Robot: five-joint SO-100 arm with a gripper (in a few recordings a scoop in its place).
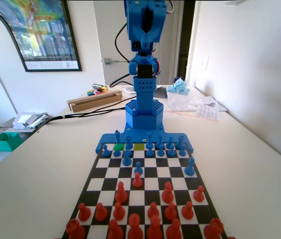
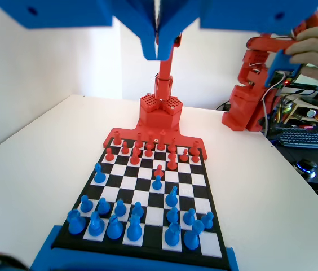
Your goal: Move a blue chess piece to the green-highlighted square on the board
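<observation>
Overhead, the gripper (image 2: 159,51) hung from the top of the wrist view, high above the chess board (image 1: 111,173). Its jaws were pressed together with nothing between them.

Below it, the blue pieces stood in the two rows at the arm's end of the board, with a few further out toward the middle. In the fixed view the green-highlighted square (image 1: 119,147) lay in the farthest row, second from the board's left corner. A yellow-green square (image 1: 139,146) lay two squares to its right in the same row, and its face looked bare.

A tall blue piece (image 1: 117,136) rose right at the green square's far edge. I could not tell whether its foot stood on the green or just behind it on the board's rim. In the wrist view, a blue piece (image 2: 191,236) stood in the nearest row, second from the right corner, which may be the same one.

So the scene would fit either a piece already delivered and the gripper withdrawn, or a green square waiting for one; the pictures did not settle which.

Every blue piece in sight stood upright on the board, its long axis vertical and its head pointing straight up; none leaned or lay flat. The board rested flat along the middle of the bench (image 1: 41,189).
</observation>
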